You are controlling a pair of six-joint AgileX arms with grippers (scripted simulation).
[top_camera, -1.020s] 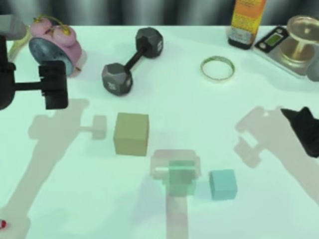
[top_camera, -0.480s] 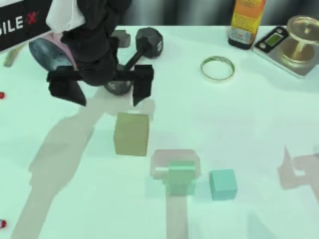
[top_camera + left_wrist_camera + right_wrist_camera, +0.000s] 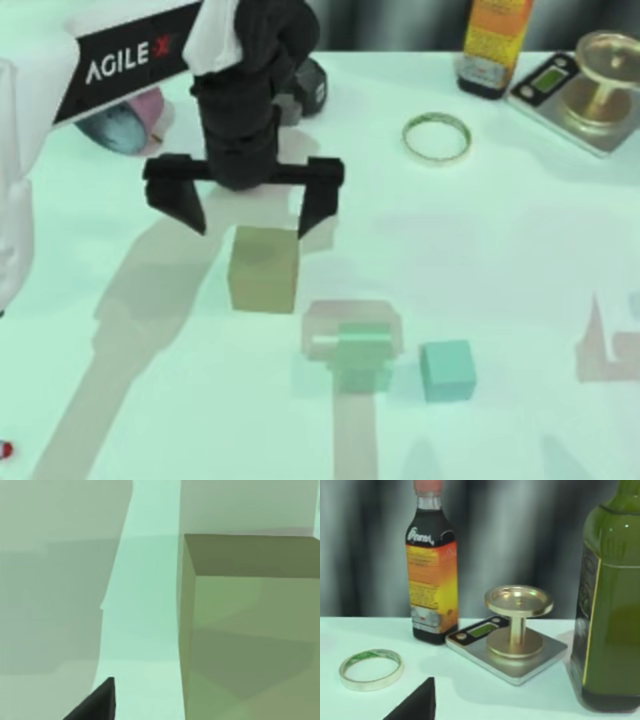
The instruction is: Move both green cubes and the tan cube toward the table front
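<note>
The tan cube (image 3: 264, 270) rests on the table (image 3: 500, 260) left of centre, and it fills much of the left wrist view (image 3: 250, 630). My left gripper (image 3: 250, 205) hangs open just behind the cube's far edge. Its fingers (image 3: 320, 195) are spread wider than the cube and hold nothing. One dark fingertip (image 3: 100, 702) shows beside the cube. The mint green cube (image 3: 362, 355) and the teal green cube (image 3: 446, 370) lie side by side nearer the front. My right gripper is outside the top view; one fingertip (image 3: 422, 700) shows in its wrist view.
At the back are a dumbbell (image 3: 305, 85) partly hidden by the left arm, a pink object (image 3: 125, 120), a tape ring (image 3: 436, 137), a sauce bottle (image 3: 497, 45) and a scale (image 3: 585, 90). A green bottle (image 3: 610, 605) stands close to the right wrist camera.
My left arm has swung in from the left edge and come forward to the tan cube's far side. The right gripper has left the top view. The cubes have not moved.
</note>
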